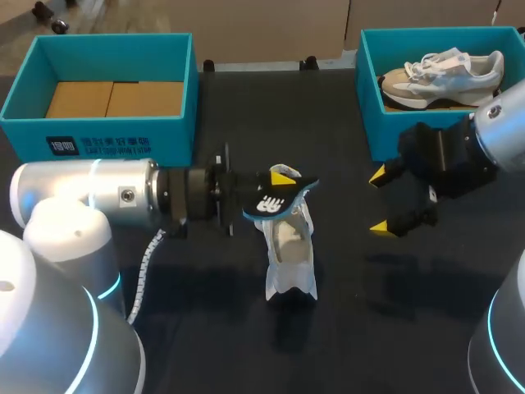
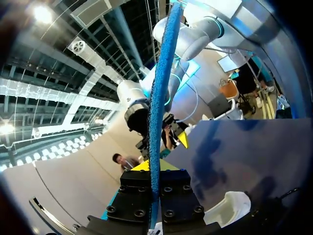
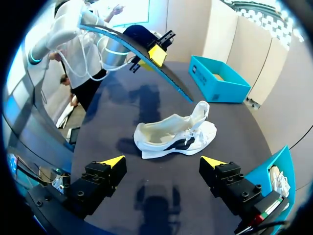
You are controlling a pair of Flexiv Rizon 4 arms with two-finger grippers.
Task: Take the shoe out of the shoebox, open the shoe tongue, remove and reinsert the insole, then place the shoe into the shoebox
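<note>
My left hand (image 1: 281, 182) is clamped on the blue insole (image 1: 275, 201), holding it just above the white shoe (image 1: 289, 250) at the middle of the counter (image 1: 394, 328). My right hand (image 1: 380, 201) hangs with fingers apart beside the shoe, close to the far-right shoebox (image 1: 369, 107), which holds a 2nd shoe (image 1: 443, 75). The other shoebox (image 1: 107, 135) sits at the far-left corner.

From my seat I saw that the insole (image 2: 157, 98) had a rough, fuzzy blue edge, the shoe (image 3: 171, 139) was soft white cloth, the table (image 1: 394, 328) looked matt and dark, the left shoebox (image 1: 176, 123) matt card, and my left arm (image 1: 82, 193) glossy.
</note>
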